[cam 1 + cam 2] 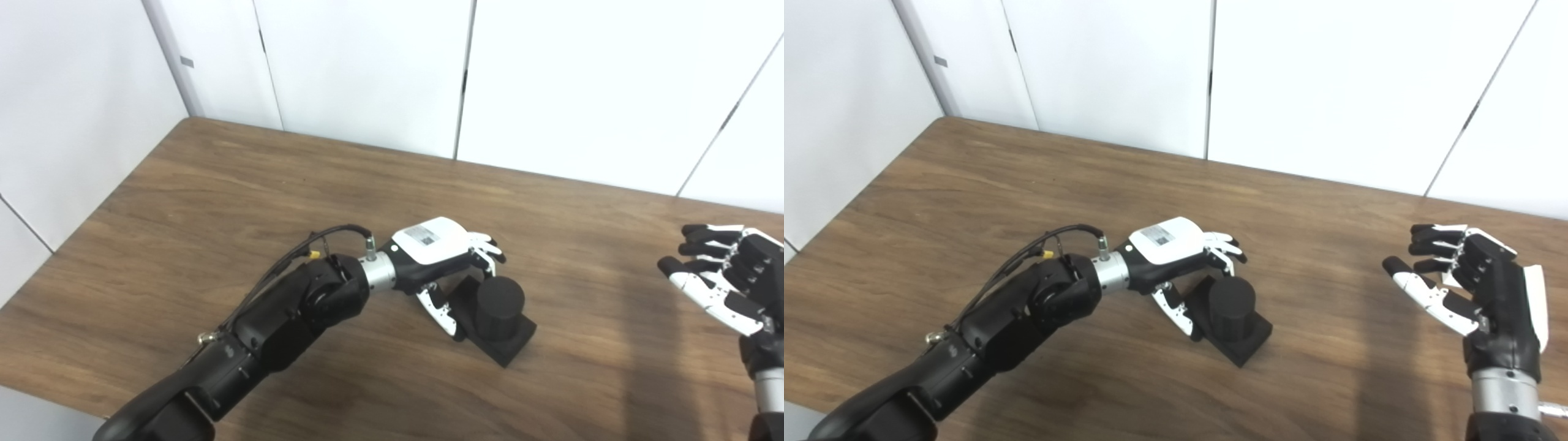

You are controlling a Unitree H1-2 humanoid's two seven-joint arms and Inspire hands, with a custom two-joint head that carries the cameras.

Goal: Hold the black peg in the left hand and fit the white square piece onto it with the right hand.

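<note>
Black peg [499, 306] on its square base sits on the wooden table [245, 196], left hand [438, 254] cupped round it.
Fingers curl behind, thumb in front, touching the base; right hand [1470, 288] hovers well apart, spread and empty.

I see a brown wood-grain table [245, 184] set against white wall panels [367, 67] with dark vertical seams.

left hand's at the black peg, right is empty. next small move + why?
Probably close the left hand on the black peg. Its fingers sit around the peg's square base, which rests on the table, but a firm grip isn't clear yet. The right hand hangs open and empty off to the side, and no white square piece is in view, so securing the peg seems first.
</note>
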